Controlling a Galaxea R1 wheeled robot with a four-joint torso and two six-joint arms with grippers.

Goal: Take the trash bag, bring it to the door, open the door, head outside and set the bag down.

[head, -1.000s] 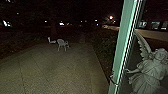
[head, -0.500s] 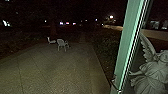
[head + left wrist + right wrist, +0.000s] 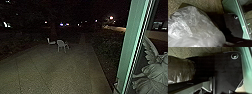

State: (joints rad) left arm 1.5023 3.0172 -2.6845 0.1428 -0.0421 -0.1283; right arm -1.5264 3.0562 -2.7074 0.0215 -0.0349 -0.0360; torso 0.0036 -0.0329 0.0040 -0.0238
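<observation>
While one bag (image 3: 201, 28) and one statue (image 3: 155, 75) show, I cannot tell either pincer's state.

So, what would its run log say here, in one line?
clear plastic trash bag near left wrist | green upright frame at right | dim paved yard ahead | pale armchair upright on paving

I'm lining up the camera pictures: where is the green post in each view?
Head view: the green post slants down the right side, beside the winged statue.
Left wrist view: past the robot's dark plate, across from the trash bag.
Right wrist view: along the plate's edge, near its round fitting.
Shared landmark: paving.
</observation>
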